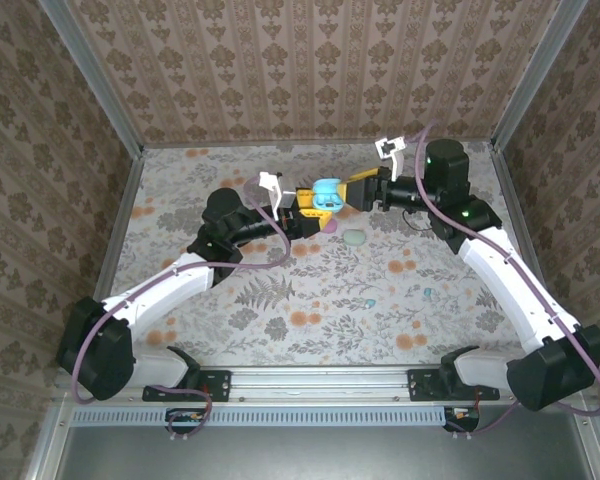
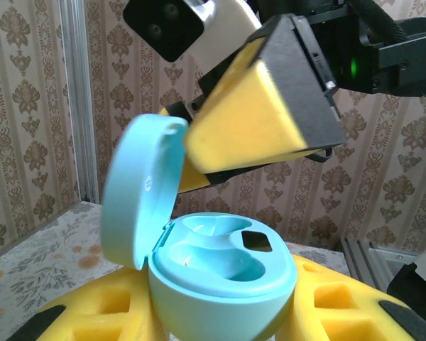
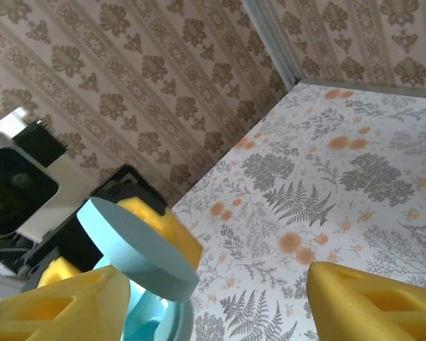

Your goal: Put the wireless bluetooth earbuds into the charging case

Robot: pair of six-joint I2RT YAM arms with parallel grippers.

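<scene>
Wireless bluetooth earbuds (image 1: 427, 291): what look like two tiny pastel specks lie loose on the floral table (image 1: 280, 330), right of centre, well apart from the case.

Charging case (image 2: 224, 273): blue, held off the table, lid (image 2: 138, 192) hinged up, both wells seemingly empty.

Left gripper (image 2: 220, 316): yellow pads pressed against the case's lower shell, one on each side.

Right gripper (image 3: 220, 298): fingers spread wide with nothing between them, poised just beside the raised lid.

Also present: mint case (image 1: 354, 237) and pink case (image 1: 332, 224), lying below the held one.

Hazards, as judged:
- A right finger brushing the lid could snap it shut or twist the smooth shell out of the pads.
- The buds are small and rounded, so an off-centre pinch could flick one away.
- A bud turned the wrong way would not seat in its well.
</scene>
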